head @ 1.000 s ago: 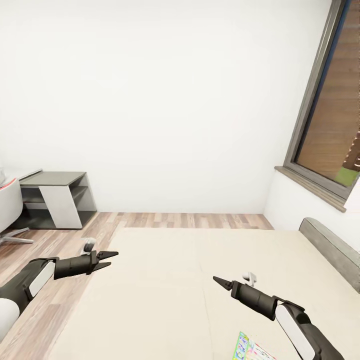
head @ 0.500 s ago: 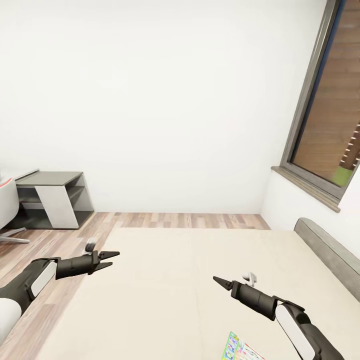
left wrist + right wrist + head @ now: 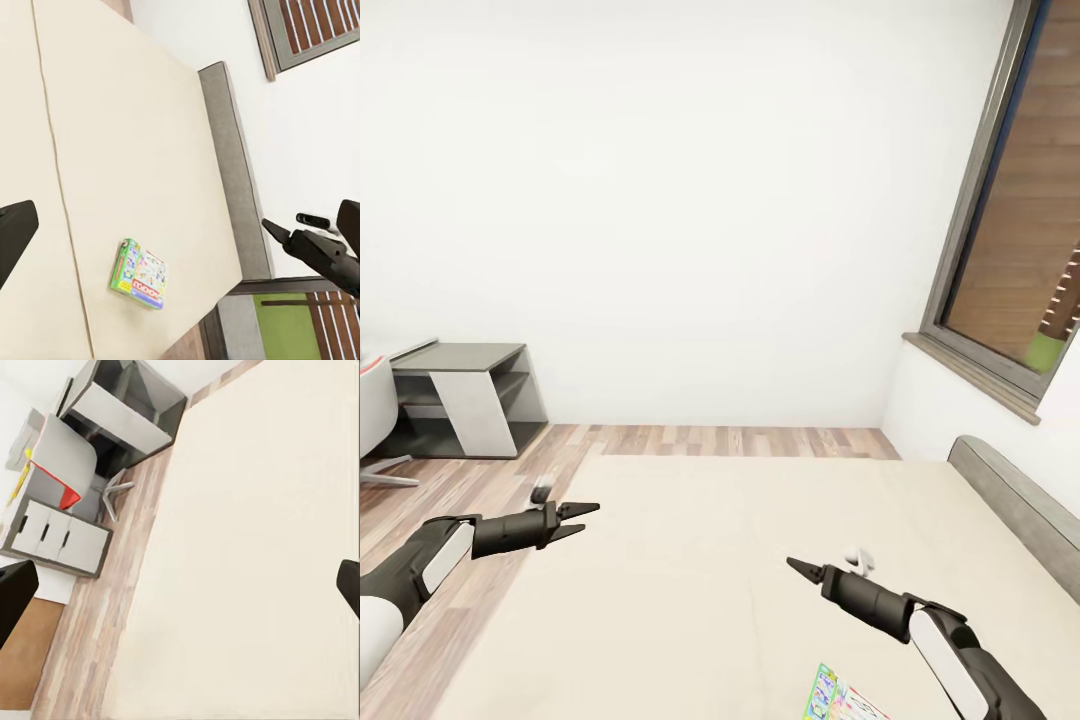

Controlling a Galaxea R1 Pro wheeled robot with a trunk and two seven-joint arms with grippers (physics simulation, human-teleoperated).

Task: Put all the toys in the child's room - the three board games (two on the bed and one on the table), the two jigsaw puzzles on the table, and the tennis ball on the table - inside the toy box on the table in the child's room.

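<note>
Beige mattress of the bed (image 3: 690, 560) carried one green-bordered board game (image 3: 139, 274) at five o'clock under the right pincer (image 3: 797, 566), whose jaws gaped wide as did the left pincer's, so lowering flat seemed wise.
</note>
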